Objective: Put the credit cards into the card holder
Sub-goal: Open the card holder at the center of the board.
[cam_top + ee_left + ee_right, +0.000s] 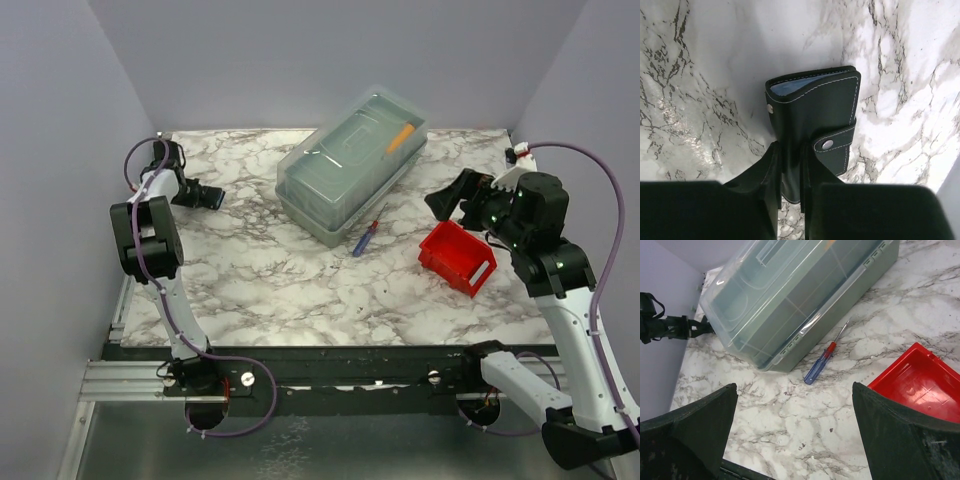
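Observation:
The card holder is a black stitched wallet with metal snaps. It lies folded on the marble at the table's far left. A bluish edge shows inside its fold; whether that is one of the credit cards I cannot tell. No loose credit cards are in view. My left gripper is shut on the holder's near end, one finger pressed against each side. In the top view this gripper sits low by the left wall. My right gripper hangs open and empty above the table on the right.
A large clear lidded box stands diagonally at the back centre. A blue-and-red screwdriver lies just in front of it. A red plastic bin sits on the right, below my right gripper. Grey walls close in both sides.

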You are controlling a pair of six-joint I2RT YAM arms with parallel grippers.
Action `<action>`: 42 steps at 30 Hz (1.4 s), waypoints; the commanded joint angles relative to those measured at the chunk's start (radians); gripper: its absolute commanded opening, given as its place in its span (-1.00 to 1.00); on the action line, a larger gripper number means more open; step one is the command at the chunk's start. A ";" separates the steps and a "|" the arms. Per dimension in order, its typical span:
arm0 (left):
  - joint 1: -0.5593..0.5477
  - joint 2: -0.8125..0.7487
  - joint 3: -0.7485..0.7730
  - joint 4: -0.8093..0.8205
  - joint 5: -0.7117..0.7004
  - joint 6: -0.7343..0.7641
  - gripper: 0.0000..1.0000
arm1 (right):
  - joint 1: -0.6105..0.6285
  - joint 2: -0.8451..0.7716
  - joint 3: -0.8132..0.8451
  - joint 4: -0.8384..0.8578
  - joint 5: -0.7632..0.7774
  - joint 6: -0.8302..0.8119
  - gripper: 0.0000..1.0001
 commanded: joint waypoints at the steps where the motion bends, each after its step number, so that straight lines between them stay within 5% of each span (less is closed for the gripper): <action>1: -0.050 0.051 -0.096 -0.151 -0.100 0.087 -0.79 | -0.005 0.010 -0.040 -0.032 -0.022 0.013 1.00; 4: -0.068 -0.005 -0.166 -0.150 -0.087 0.137 -1.00 | -0.005 0.039 -0.079 -0.041 -0.055 0.005 1.00; 12: -0.327 -0.260 -0.487 -0.127 0.014 0.296 -1.00 | 0.008 0.140 -0.273 0.021 -0.200 0.002 1.00; 20: -0.681 -0.575 -0.745 -0.062 0.203 0.339 -1.00 | 0.301 0.228 -0.413 0.141 -0.095 0.131 1.00; 26: -0.780 -0.704 -0.877 0.158 0.389 0.335 -0.80 | 0.614 0.342 -0.479 0.346 0.058 0.264 1.00; 30: -0.783 -0.728 -0.905 0.217 0.470 0.389 -0.15 | 0.760 0.467 -0.453 0.457 0.165 0.328 0.98; 35: -0.782 -0.836 -0.944 0.206 0.482 0.418 0.21 | 0.893 0.647 -0.337 0.485 0.332 0.358 0.70; 39: -0.780 -0.880 -0.921 0.120 0.417 0.437 0.13 | 0.922 0.737 -0.282 0.490 0.373 0.384 -0.10; 42: -0.766 -0.877 -0.904 0.118 0.430 0.436 -0.10 | 0.934 0.743 -0.269 0.475 0.405 0.395 -0.26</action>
